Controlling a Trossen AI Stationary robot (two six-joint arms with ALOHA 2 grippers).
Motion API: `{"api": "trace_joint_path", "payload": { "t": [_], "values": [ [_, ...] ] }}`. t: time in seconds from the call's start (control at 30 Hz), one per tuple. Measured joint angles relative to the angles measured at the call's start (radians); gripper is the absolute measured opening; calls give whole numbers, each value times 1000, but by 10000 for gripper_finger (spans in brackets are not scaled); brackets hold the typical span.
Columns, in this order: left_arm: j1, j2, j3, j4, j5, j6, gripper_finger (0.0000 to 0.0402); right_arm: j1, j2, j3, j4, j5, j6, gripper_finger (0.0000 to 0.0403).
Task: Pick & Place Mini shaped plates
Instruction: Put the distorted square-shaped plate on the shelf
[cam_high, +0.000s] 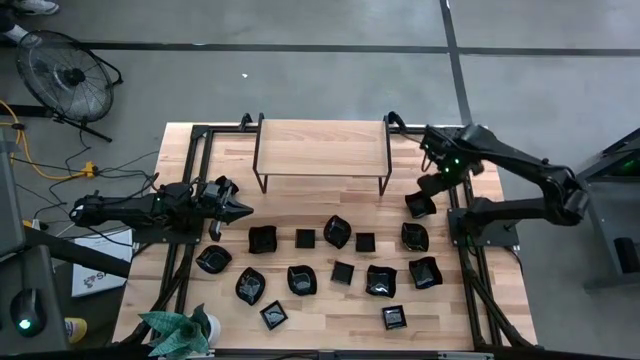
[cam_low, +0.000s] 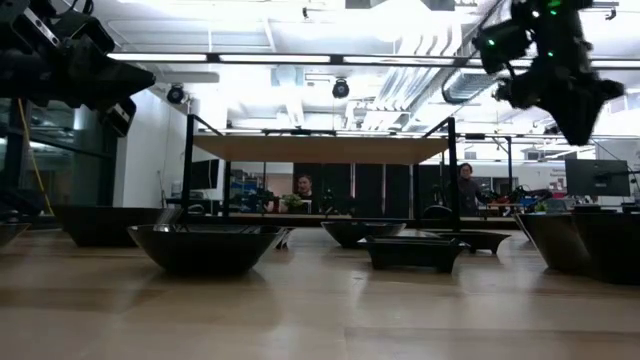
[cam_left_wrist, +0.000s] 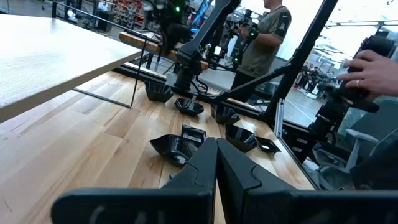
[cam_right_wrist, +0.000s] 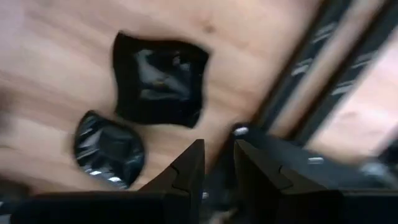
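From above I see a wooden table (cam_high: 330, 215) with a low raised shelf (cam_high: 322, 150) at its far edge and about fourteen small glossy black plates (cam_high: 343, 272) scattered across the near half, none on the shelf. My right gripper (cam_high: 428, 192) hangs above the table's right side near the shelf's end, and a dark dish (cam_high: 420, 206) shows just beneath it; from this angle I cannot tell whether it is lifted or lying on the wood. In the right wrist view the fingers (cam_right_wrist: 186, 168) stand close together with only a thin gap and nothing visible between them, while a wavy square plate (cam_right_wrist: 158, 79) and a roundish one (cam_right_wrist: 109, 149) lie below. My left gripper (cam_high: 237, 208) waits raised at the table's left, its jaws pressed together and empty. I judge this to be a reach toward a pick on the right side. The next move calls for centring over one rim, descending squarely, and closing the fingers.
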Motion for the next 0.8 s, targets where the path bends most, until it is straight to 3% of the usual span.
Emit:
{"api": "trace_joint_path", "payload": {
  "t": [0.2,0.5,0.8],
  "values": [
    [0,0,0,0,0,0,1,3,-48,-131,127,-22,125,83],
    [0,0,0,0,0,0,1,3,-35,-251,265,-19,127,84],
    [0,0,0,0,0,0,1,-41,33,-269,310,13,93,129]
  ]
}}
